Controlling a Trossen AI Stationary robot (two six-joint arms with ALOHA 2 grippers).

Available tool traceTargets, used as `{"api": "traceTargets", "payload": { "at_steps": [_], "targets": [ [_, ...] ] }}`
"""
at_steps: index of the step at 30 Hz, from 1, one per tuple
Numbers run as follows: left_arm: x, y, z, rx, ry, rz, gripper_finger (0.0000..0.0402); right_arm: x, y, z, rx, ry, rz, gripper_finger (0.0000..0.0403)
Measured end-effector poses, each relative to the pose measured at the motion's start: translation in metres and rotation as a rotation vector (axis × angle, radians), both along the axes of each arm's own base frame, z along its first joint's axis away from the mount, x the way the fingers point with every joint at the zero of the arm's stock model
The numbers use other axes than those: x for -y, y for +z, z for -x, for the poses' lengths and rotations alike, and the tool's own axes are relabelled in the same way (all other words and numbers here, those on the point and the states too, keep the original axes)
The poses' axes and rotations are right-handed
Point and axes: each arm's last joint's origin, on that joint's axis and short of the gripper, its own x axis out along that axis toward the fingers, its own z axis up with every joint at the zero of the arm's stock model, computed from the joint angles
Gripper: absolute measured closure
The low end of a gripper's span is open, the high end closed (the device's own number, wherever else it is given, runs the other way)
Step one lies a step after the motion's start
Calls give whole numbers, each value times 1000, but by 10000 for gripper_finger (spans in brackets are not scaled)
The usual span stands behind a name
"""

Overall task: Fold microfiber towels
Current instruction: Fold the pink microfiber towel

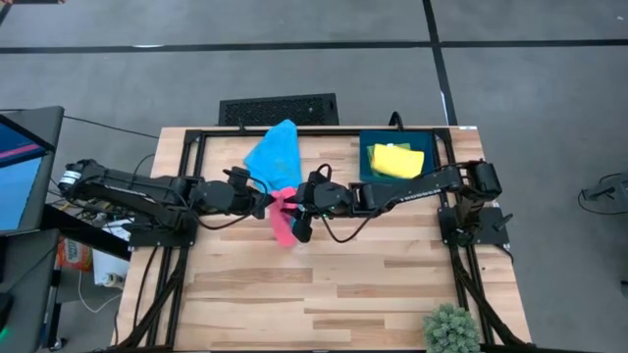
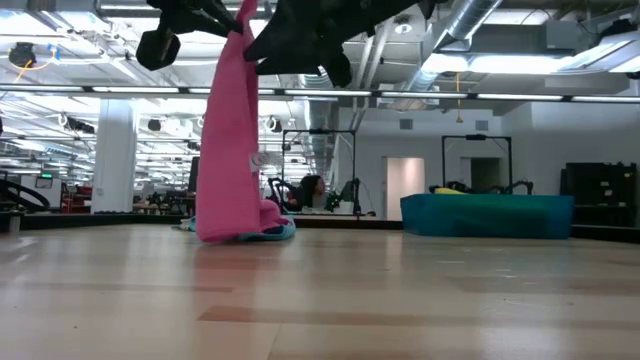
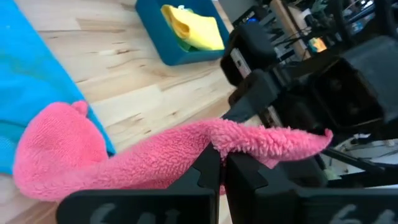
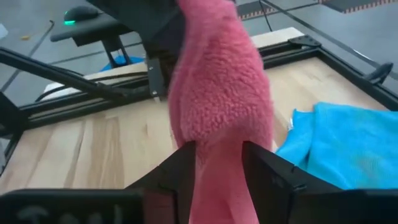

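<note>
Pink fleecy microfiber towel [image 1: 283, 218] hangs limp between my two grippers above the wooden table [image 1: 324, 294], its tail brushing the sky-blue towel [image 1: 275, 152]. My left gripper [image 3: 216, 167] and right gripper [image 4: 216, 163] both pinch its top edge. It's light, floppy, clingy; I'd take hold at the corners.

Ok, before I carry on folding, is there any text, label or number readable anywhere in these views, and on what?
No text can be read in any view.
Right arm: pale lettering along its link in the high view, too small to read.
Left gripper: blurred raised marks on its body in the left wrist view, not readable.
Pink towel, blue towel, tray: no labels visible.
</note>
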Motion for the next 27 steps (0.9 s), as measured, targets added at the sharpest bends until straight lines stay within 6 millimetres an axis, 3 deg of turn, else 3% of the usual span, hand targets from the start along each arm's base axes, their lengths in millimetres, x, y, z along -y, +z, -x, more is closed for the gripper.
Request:
{"api": "traceTargets", "payload": {
  "at_steps": [12,21,27],
  "targets": [
    [-8,-3,-3,-7,83,-12,401,-7,-1,1,-5,9,-18,259],
    [-5,-7,-14,2,48,1,401,17,-2,0,-14,-57,-26,264],
    [-5,-8,-15,-13,28,1,401,22,-4,1,-45,-67,-28,298]
  ]
}}
